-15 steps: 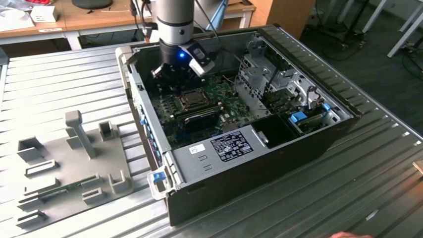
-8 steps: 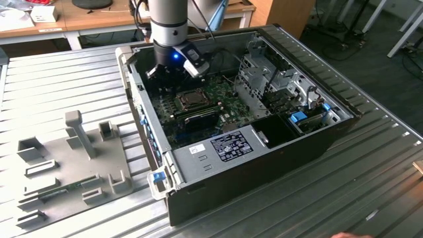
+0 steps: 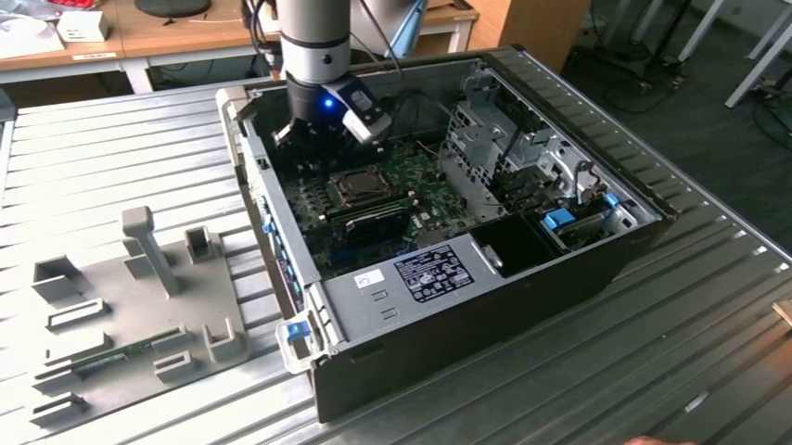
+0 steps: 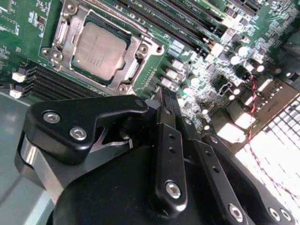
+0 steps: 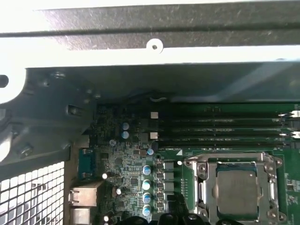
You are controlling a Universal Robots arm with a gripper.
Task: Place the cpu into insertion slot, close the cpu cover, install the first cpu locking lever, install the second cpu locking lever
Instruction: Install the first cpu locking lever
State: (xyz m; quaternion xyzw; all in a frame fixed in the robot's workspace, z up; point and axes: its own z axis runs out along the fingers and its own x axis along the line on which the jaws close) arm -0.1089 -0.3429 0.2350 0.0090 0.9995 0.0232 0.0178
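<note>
The cpu lies flat in the insertion slot on the green board inside the open computer case. The cpu cover is down around it as a silvery frame, with the chip's metal top showing through its window; the cpu and the cpu cover look the same in the first wrist view. My gripper hovers above the board beside the socket, its black fingers together and holding nothing. In the exterior view the gripper hangs over the board's far corner, next to the case wall. How the locking levers stand is not clear.
Long black memory slots run beside the socket. The case wall stands close to the arm. A metal drive cage fills the case's other side. A grey fixture plate lies on the ribbed metal table at the exterior view's left.
</note>
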